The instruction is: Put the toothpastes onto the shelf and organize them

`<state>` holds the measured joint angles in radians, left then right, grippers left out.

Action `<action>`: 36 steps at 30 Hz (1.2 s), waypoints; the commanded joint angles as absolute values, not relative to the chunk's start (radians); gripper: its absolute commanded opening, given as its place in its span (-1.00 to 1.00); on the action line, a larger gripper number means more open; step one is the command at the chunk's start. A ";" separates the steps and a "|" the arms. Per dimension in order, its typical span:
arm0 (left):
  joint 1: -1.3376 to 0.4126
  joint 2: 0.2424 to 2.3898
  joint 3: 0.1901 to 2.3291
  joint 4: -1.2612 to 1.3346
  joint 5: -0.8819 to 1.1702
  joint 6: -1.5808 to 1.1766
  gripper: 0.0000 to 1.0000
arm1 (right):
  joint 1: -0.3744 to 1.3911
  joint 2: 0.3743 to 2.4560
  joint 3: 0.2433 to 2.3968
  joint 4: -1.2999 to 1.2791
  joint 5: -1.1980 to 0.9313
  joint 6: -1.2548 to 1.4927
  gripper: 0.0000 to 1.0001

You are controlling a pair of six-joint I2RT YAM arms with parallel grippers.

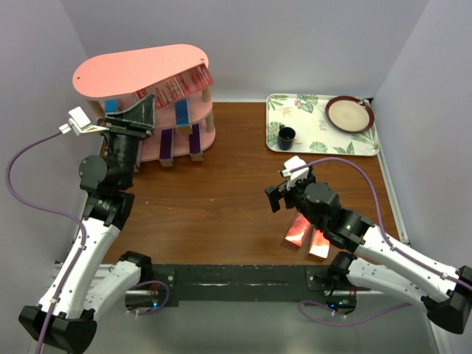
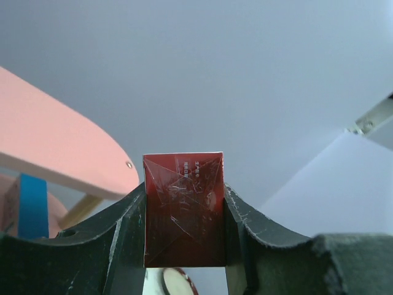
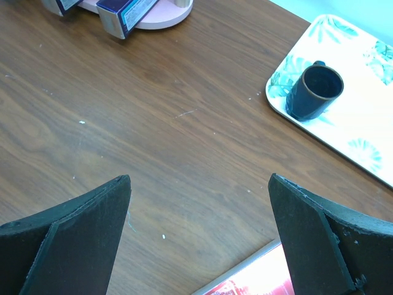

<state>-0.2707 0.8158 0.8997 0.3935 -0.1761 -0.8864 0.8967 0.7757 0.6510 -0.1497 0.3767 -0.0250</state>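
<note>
The pink shelf stands at the far left. My left gripper is raised beside its top board and shut on a red toothpaste carton, which reaches across above that board's right edge. In the left wrist view the carton's end sits clamped between both fingers, with the pink board to the left. Blue cartons lie on the middle tier and purple cartons on the lowest one. Two red cartons lie on the table under my right arm. My right gripper hangs open over bare wood, one red carton just below its jaws.
A floral tray at the back right carries a dark mug and a brown plate. The mug also shows in the right wrist view. Grey walls close in the table on three sides.
</note>
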 commanded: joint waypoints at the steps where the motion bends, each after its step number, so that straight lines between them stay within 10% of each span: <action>1: -0.264 0.842 0.966 0.617 -0.458 -0.801 -1.00 | 0.900 0.762 0.650 -0.118 0.400 -0.008 0.97; 12: -0.212 0.931 0.999 0.784 -0.762 -0.597 -1.00 | 0.899 0.770 0.655 -0.118 0.371 -0.008 0.97; 36: 0.058 1.097 0.954 0.583 -0.769 -0.974 -0.79 | 0.900 0.775 0.666 -0.137 0.322 -0.008 0.97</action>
<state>0.0444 1.0805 0.9508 0.5755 -0.7815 -0.8742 0.8967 0.7765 0.6495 -0.1513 0.3229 -0.0181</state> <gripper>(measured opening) 0.484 0.986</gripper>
